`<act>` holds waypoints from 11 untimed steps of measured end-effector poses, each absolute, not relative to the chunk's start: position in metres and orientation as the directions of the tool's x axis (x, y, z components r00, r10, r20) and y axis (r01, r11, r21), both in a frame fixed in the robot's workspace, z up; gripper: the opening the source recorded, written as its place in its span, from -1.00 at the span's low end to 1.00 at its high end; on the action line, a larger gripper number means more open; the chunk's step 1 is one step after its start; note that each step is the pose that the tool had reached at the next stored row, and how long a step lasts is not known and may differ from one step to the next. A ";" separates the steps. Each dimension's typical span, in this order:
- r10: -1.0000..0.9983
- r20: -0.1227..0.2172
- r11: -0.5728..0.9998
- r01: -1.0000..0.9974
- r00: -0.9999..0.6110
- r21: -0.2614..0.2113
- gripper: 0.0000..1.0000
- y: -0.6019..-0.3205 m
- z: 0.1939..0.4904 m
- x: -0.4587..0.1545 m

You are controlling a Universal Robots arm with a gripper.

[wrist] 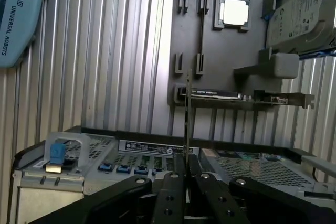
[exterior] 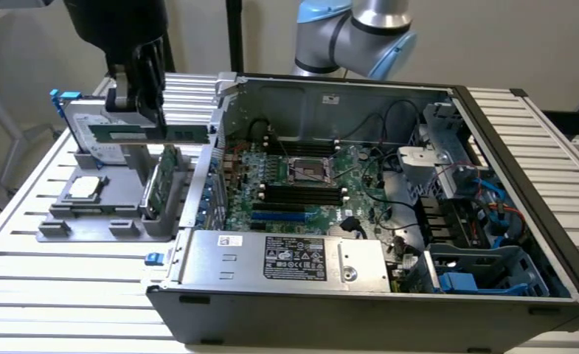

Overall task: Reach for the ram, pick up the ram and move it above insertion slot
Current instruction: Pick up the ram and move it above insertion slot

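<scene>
A robot arm holds the ram (exterior: 150, 133) in the air above a grey holder (exterior: 107, 214) that sits on a slatted metal tabletop (exterior: 33, 295). The hand (exterior: 144, 103) is clamped on the stick from above, its fingers together on the upper edge. The ram hangs level, long side flat to the room, its right end reaching toward the wall of an open computer case (exterior: 368, 214).

In the wrist view the ram (wrist: 188, 114) appears edge-on, a thin line rising from between the closed fingers (wrist: 173, 192), which suggests it sits straight in the grip.

On the holder lie a square processor (exterior: 85, 187), a wider green card (exterior: 161, 184) standing on edge, and a silver hard drive (exterior: 92, 133) at the far end. Inside the case, on the exterior view's right, the motherboard (exterior: 299, 184) carries a row of dark memory slots (exterior: 304, 195) below the processor socket.

The ram is clear of the holder but not yet over the slots. To do this step well, I judge the stick should stay level and high enough to pass over the case wall, then line up lengthwise with a slot, avoiding the loose cables (exterior: 397, 147).
</scene>
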State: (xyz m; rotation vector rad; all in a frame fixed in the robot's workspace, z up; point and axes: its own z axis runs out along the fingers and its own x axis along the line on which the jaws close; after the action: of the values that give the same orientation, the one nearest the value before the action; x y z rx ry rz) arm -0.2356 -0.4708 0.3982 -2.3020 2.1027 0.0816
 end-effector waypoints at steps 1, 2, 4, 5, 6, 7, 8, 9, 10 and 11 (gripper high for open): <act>-0.994 -0.056 -0.091 -0.996 0.090 0.018 -0.73 -0.471 0.399 -0.231; -0.994 -0.058 -0.091 -0.996 0.090 0.018 -0.73 -0.471 0.399 -0.226; -0.994 -0.063 -0.091 -0.996 0.090 0.018 -0.73 -0.471 0.399 -0.217; -0.994 -0.065 -0.091 -0.996 0.090 0.018 -0.73 -0.471 0.399 -0.213; -0.994 -0.067 -0.091 -0.996 0.090 0.017 -0.73 -0.471 0.399 -0.208; -0.994 -0.070 -0.091 -0.996 0.090 0.017 -0.73 -0.471 0.400 -0.204; -0.993 -0.072 -0.091 -0.996 0.090 0.017 -0.73 -0.471 0.400 -0.199; -0.993 -0.074 -0.091 -0.996 0.090 0.017 -0.73 -0.471 0.400 -0.195; -0.993 -0.076 -0.091 -0.996 0.090 0.016 -0.73 -0.471 0.400 -0.190; -0.993 -0.079 -0.091 -0.996 0.090 0.016 -0.73 -0.471 0.400 -0.185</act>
State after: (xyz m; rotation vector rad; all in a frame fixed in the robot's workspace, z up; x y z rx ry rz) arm -0.1854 -0.4708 0.3999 -2.2881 2.0895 0.1073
